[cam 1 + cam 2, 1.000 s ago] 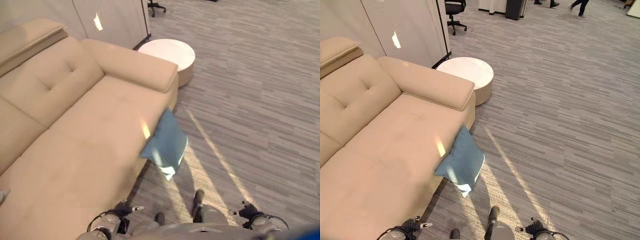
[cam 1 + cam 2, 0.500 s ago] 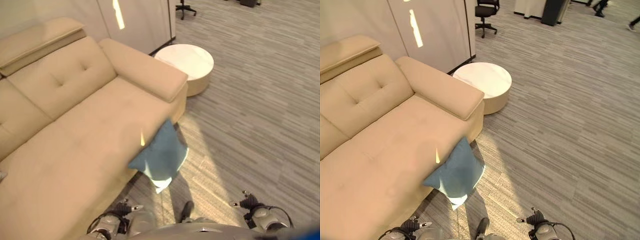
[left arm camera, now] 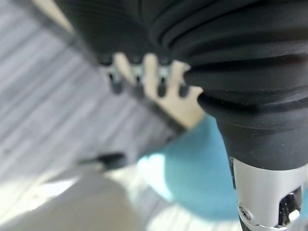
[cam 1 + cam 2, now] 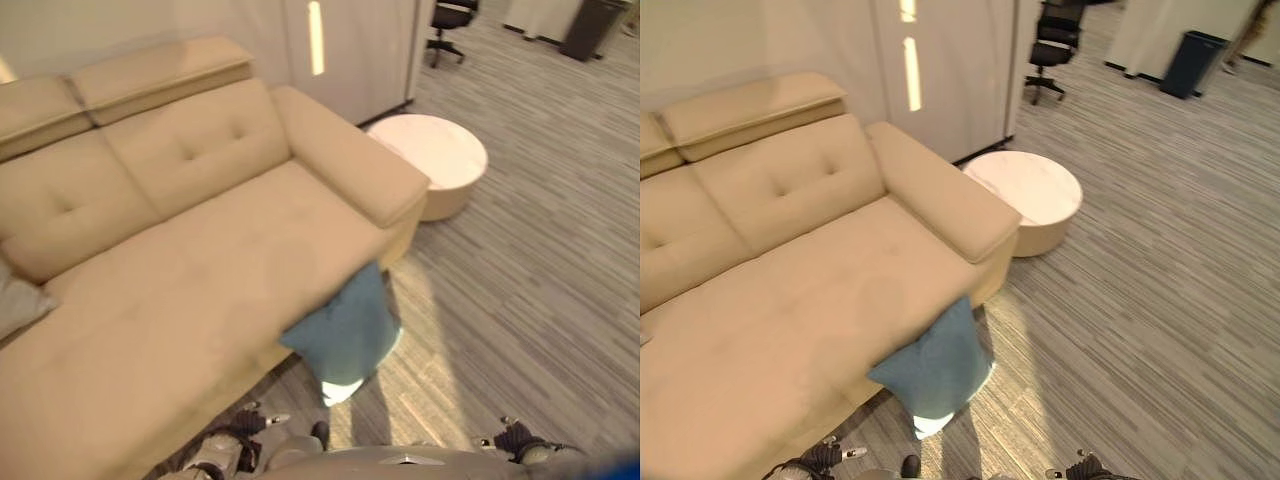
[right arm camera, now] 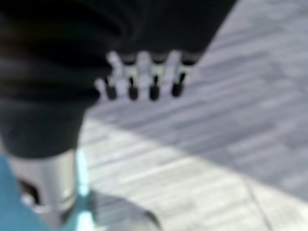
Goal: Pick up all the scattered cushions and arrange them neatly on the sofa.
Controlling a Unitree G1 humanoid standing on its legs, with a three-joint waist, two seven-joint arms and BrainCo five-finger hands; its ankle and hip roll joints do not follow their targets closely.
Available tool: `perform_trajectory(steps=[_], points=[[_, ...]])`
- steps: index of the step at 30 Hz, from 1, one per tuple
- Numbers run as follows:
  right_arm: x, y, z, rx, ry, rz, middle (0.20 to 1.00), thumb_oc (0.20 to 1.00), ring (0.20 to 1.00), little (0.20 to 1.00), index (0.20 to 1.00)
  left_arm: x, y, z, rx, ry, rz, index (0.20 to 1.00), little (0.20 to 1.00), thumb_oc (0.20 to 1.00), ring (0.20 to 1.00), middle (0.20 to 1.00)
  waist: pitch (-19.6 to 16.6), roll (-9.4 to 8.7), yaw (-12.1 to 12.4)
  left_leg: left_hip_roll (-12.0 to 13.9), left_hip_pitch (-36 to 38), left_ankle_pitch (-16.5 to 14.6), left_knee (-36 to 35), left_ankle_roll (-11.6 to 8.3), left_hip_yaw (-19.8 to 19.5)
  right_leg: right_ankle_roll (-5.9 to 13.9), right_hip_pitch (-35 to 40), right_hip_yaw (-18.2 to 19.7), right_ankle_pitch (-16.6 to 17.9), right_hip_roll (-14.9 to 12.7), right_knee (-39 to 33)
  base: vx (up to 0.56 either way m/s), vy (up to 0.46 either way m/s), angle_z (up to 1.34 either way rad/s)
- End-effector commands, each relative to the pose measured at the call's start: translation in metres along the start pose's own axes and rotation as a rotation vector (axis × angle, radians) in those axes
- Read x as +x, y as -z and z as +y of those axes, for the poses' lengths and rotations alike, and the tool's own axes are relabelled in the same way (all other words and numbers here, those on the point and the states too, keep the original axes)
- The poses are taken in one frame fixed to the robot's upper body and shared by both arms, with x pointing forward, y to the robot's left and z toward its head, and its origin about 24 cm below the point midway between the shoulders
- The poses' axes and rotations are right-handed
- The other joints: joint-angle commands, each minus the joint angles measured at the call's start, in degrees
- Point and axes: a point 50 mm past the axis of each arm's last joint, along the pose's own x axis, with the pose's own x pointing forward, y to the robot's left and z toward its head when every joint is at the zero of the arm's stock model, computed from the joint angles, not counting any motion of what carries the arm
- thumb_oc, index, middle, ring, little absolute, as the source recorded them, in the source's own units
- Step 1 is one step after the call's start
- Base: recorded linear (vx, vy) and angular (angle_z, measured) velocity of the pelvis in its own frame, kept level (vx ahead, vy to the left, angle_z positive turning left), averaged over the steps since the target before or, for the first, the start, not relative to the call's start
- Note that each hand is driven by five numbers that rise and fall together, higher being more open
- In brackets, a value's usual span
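Sofa: a long beige suede-like sofa (image 4: 180, 300) with tufted back cushions is stretching from 9 to 1 o'clock.
Table: a round white low table (image 4: 1035, 195) is sitting at 1 o'clock, just beside the sofa's arm.
Cushion: a square teal fabric cushion (image 4: 345, 330) is leaning on the floor against the sofa's front edge near centre; likely light, soft and floppy, best pinched at a top corner.
Hands: the left hand (image 3: 144, 79) and right hand (image 5: 142, 79) are hanging with straight fingers, holding nothing.
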Motion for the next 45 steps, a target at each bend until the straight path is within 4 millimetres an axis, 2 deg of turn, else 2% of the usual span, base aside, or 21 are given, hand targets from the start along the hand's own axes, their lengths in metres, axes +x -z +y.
perform_trajectory(steps=[1, 2, 3, 4, 5, 6, 9, 11, 18, 21, 22, 23, 24, 25, 30, 32, 34, 35, 36, 39, 45], points=[[0.003, -0.018, -0.008, 0.013, 0.034, -0.055, 1.0, 1.0, 1.0, 1.0, 1.0, 0.0, -0.004, 0.009, -0.032, -0.03, -0.025, 1.0, 1.0, 1.0, 1.0, 1.0, 1.24, -0.89, 0.83, -0.91, -0.43, -2.01, 2.1, -4.03, 1.19, -0.06, 2.43, 3.7, 13.42, 2.48, -16.4, 0.14, -0.068, 1.21], [0.003, -0.02, -0.009, 0.016, 0.038, -0.061, 1.0, 1.0, 1.0, 1.0, 1.0, 0.0, -0.006, 0.009, -0.022, -0.029, -0.033, 1.0, 1.0, 1.0, 1.0, 1.0, 1.26, -1.03, 0.18, -1.28, 0.28, -2.15, 1.45, -4.45, -0.27, 0.24, 1.74, 5.29, 13.82, 3.24, -19.88, 0.22, -0.115, 1.18], [0.003, -0.021, -0.008, 0.024, 0.036, -0.059, 1.0, 1.0, 1.0, 1.0, 1.0, 0.001, -0.009, 0.007, -0.012, -0.027, -0.041, 1.0, 1.0, 1.0, 1.0, 1.0, 1.66, -1.52, -1.01, -2.26, 1.6, -2.69, 1.2, -5.01, -2.58, 1.56, 1.33, 9.32, 15.93, 4.07, -27.39, 0.22, -0.115, 1.04], [0.003, -0.021, -0.008, 0.024, 0.036, -0.059, 1.0, 1.0, 1.0, 1.0, 1.0, 0.001, -0.009, 0.008, -0.012, -0.027, -0.041, 1.0, 1.0, 1.0, 1.0, 1.0, 1.55, -1.57, -1.12, -2.33, 1.44, -2.53, 1.14, -5.0, -2.67, 1.58, 1.26, 9.24, 16.07, 3.99, -27.54, 0.3, -0.155, 1.1], [0.003, -0.02, -0.008, 0.023, 0.037, -0.052, 1.0, 1.0, 1.0, 1.0, 1.0, 0.001, -0.01, 0.007, -0.005, -0.029, -0.039, 1.0, 1.0, 1.0, 1.0, 1.0, 1.69, -1.56, -2.44, -3.01, 2.4, -3.23, 1.21, -5.41, -6.06, 2.85, -0.35, 13.9, 18.57, 4.33, -31.76, 0.22, -0.123, 1.06], [0.003, -0.02, -0.008, 0.02, 0.036, -0.05, 1.0, 1.0, 1.0, 1.0, 1.0, 0.001, -0.009, 0.009, -0.005, -0.034, -0.032, 1.0, 1.0, 1.0, 1.0, 1.0, 1.6, -1.67, -2.73, -3.24, 2.71, -3.44, 1.35, -5.62, -7.2, 3.23, -0.95, 15.44, 19.31, 4.25, -32.57, 0.22, -0.125, 1.16], [0.003, -0.017, -0.006, 0.017, 0.03, -0.042, 1.0, 1.0, 1.0, 1.0, 1.0, 0.001, -0.005, 0.011, 0.01, -0.042, -0.017, 1.0, 1.0, 1.0, 1.0, 1.0, 1.58, -2.14, -3.04, -3.63, 2.87, -4.33, 2.44, -6.34, -9.1, 3.77, 0.46, 16.51, 20.53, 3.29, -34.18, 0.14, -0.123, 1.17], [0.003, -0.019, -0.005, 0.011, 0.023, -0.052, 1.0, 1.0, 1.0, 1.0, 1.0, -0.001, 0.002, 0.012, -0.003, -0.046, 0.001, 1.0, 1.0, 1.0, 1.0, 1.0, 0.66, -2.67, -2.65, -3.35, 2.88, -4.93, 2.78, -6.54, -9.82, 3.88, 2.28, 15.23, 21.68, 2.15, -35.39, 0.15, -0.154, 0.79], [0.003, -0.037, -0.008, -0.015, 0.027, -0.126, 1.0, 1.0, 1.0, 1.0, 1.0, -0.003, 0.011, 0.019, -0.067, -0.077, 0.019, 1.0, 1.0, 1.0, 1.0, 1.0, -0.99, -3.11, -0.71, 0.95, 1.82, -2.68, -0.71, -9.09, -11.97, 2.95, 6.19, 11.64, 18.15, 3.62, -36.41, 0.03, -0.169, 0.43], [0.004, -0.04, -0.01, -0.02, 0.036, -0.139, 1.0, 1.0, 1.0, 1.0, 1.0, -0.001, 0.001, 0.017, -0.069, -0.074, -0.013, 1.0, 1.0, 1.0, 1.0, 1.0, -0.12, -3.74, -0.97, 2.27, -2.36, -1.98, 1.44, -9.48, -7.44, 2.41, 8.2, 10.67, 16.11, 4.17, -37.83, -0.07, -0.147, 0.77], [0.004, -0.038, -0.012, -0.009, 0.042, -0.136, 1.0, 1.0, 1.0, 1.0, 1.0, 0.0, -0.003, 0.016, -0.063, -0.067, -0.022, 1.0, 1.0, 1.0, 1.0, 1.0, -0.35, -3.98, -1.71, 2.92, -3.73, -1.72, 2.03, -9.22, -3.74, 2.38, 9.09, 9.28, 15.44, 4.03, -38.5, -0.04, -0.1, 1.12], [0.004, -0.031, -0.013, 0.014, 0.044, -0.109, 1.0, 1.0, 1.0, 1.0, 1.0, 0.001, -0.01, 0.013, -0.054, -0.055, -0.041, 1.0, 1.0, 1.0, 1.0, 1.0, -0.39, -3.79, -2.76, 4.86, -5.01, -0.89, 2.47, -8.52, 5.42, 2.16, 10.56, 6.39, 14.95, 3.83, -39.37, -0.02, -0.055, 0.99], [0.004, -0.031, -0.013, 0.014, 0.044, -0.109, 1.0, 1.0, 1.0, 1.0, 1.0, 0.001, -0.01, 0.013, -0.054, -0.055, -0.041, 1.0, 1.0, 1.0, 1.0, 1.0, -0.41, -3.77, -2.77, 4.87, -5.09, -0.97, 2.6, -8.53, 5.42, 2.16, 10.56, 6.38, 14.97, 3.84, -39.4, -0.01, -0.007, 1.69], [0.004, -0.028, -0.014, 0.032, 0.046, -0.092, 1.0, 1.0, 1.0, 1.0, 1.0, 0.001, -0.012, 0.012, -0.037, -0.046, -0.046, 1.0, 1.0, 1.0, 1.0, 1.0, -0.38, -3.58, -3.07, 4.99, -6.6, 0.13, 2.88, -8.24, 9.55, 2.04, 11.01, 4.54, 15.01, 3.71, -39.75, 0.0, 0.012, 1.64], [0.004, -0.03, -0.011, 0.021, 0.031, -0.095, 1.0, 1.0, 1.0, 1.0, 1.0, -0.001, -0.001, 0.012, -0.059, -0.042, -0.017, 1.0, 1.0, 1.0, 1.0, 1.0, -0.37, -3.55, -2.63, 2.89, -6.1, -1.47, 2.62, -6.86, 7.6, 2.09, 10.45, 3.94, 14.6, 2.36, -35.43, 0.05, 0.065, 0.38], [0.004, -0.041, -0.009, 0.007, 0.024, -0.124, 1.0, 1.0, 1.0, 1.0, 1.0, -0.001, 0.0, 0.019, -0.067, -0.065, -0.009, 1.0, 1.0, 1.0, 1.0, 1.0, 0.92, -3.04, -2.6, 2.52, -5.46, -1.44, 2.48, -5.73, 6.33, 2.13, 6.82, 6.18, 15.33, 1.16, -27.34, 0.01, 0.105, 0.08], [0.004, -0.046, -0.008, 0.005, 0.02, -0.141, 1.0, 1.0, 1.0, 1.0, 1.0, -0.001, 0.0, 0.022, -0.068, -0.071, -0.009, 1.0, 1.0, 1.0, 1.0, 1.0, 1.2, -2.69, -2.76, 2.62, -4.74, -1.48, 2.11, -5.74, 5.71, 2.37, 5.47, 8.15, 15.19, 1.36, -25.26, 0.04, 0.028, 0.11], [0.004, -0.05, -0.007, -0.003, 0.017, -0.155, 1.0, 1.0, 1.0, 1.0, 1.0, -0.002, 0.0, 0.026, -0.068, -0.084, -0.012, 1.0, 1.0, 1.0, 1.0, 1.0, 0.92, -2.26, -2.61, 2.88, -3.9, -1.28, 1.03, -5.75, 4.67, 2.19, 4.61, 10.62, 15.23, 1.41, -26.18, 0.06, -0.01, 0.08], [0.004, -0.05, -0.007, -0.003, 0.017, -0.155, 1.0, 1.0, 1.0, 1.0, 1.0, -0.002, 0.0, 0.026, -0.068, -0.084, -0.012, 1.0, 1.0, 1.0, 1.0, 1.0, 0.99, -2.25, -2.57, 2.92, -3.76, -1.29, 0.95, -5.77, 4.7, 2.18, 4.71, 10.65, 15.23, 1.45, -26.2, 0.07, -0.053, 0.09], [0.004, -0.061, -0.01, -0.028, 0.023, -0.187, 1.0, 1.0, 1.0, 1.0, 1.0, -0.003, -0.001, 0.032, -0.088, -0.108, -0.02, 1.0, 1.0, 1.0, 1.0, 1.0, 0.78, -1.84, -2.06, 4.13, -2.14, -1.41, 0.03, -6.66, 3.62, 2.89, 4.67, 11.39, 18.01, -1.73, -30.95, 0.06, -0.136, -0.08], [0.003, -0.084, -0.012, -0.077, 0.033, -0.263, 1.0, 1.0, 1.0, 1.0, 1.0, -0.005, 0.009, 0.038, -0.13, -0.142, -0.003, 1.0, 1.0, 1.0, 1.0, 1.0, -0.4, -2.69, -0.64, 6.12, -0.41, -1.14, -1.3, -8.91, 4.01, 5.02, 8.09, 8.2, 20.68, -4.09, -35.67, 0.03, -0.218, 0.05]])
